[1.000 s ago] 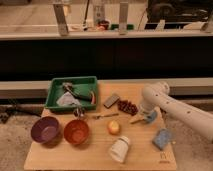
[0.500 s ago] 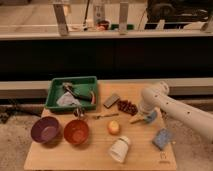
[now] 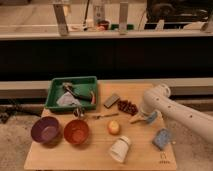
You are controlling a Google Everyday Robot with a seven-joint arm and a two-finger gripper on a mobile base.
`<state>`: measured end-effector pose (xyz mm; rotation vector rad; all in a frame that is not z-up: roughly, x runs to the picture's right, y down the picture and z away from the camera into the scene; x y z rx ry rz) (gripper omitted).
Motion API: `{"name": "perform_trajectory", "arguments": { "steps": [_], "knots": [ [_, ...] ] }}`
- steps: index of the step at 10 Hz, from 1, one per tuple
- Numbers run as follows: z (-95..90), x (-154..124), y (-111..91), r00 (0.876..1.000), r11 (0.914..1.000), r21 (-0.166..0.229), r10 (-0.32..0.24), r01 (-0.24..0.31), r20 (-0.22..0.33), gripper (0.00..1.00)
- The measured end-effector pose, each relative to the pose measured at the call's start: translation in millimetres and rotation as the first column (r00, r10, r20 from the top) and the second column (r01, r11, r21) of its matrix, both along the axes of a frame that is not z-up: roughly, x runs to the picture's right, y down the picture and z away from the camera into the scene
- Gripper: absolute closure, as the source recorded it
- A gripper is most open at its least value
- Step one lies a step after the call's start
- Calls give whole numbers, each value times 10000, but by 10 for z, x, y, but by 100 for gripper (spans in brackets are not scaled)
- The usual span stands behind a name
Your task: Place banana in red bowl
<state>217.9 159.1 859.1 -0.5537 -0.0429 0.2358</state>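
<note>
The red bowl (image 3: 76, 131) stands at the front left of the wooden table (image 3: 90, 155), right of a purple bowl (image 3: 46, 130). My gripper (image 3: 136, 119) hangs low over the table's right middle, at the end of the white arm (image 3: 175, 112) that comes in from the right. It is well to the right of the red bowl and just below a bunch of red grapes (image 3: 129, 106). I cannot make out the banana; it may be hidden at the gripper. A round yellow-orange fruit (image 3: 114, 127) lies between the red bowl and the gripper.
A green tray (image 3: 55, 92) with utensils sits at the back left. A dark block (image 3: 111, 100) and a thin utensil (image 3: 102, 116) lie mid-table. A white cup (image 3: 120, 149) lies on its side in front. A blue sponge (image 3: 161, 138) lies at the right.
</note>
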Motion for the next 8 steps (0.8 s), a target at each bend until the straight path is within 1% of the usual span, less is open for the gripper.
{"name": "perform_trajectory", "arguments": {
  "steps": [1, 4, 8],
  "knots": [
    [2, 1, 8, 10000, 10000, -38, -43, 43, 58, 20],
    [0, -7, 3, 9996, 9998, -79, -167, 169, 213, 20],
    [-7, -4, 22, 9992, 9992, -233, -314, 320, 255, 20]
  ]
}}
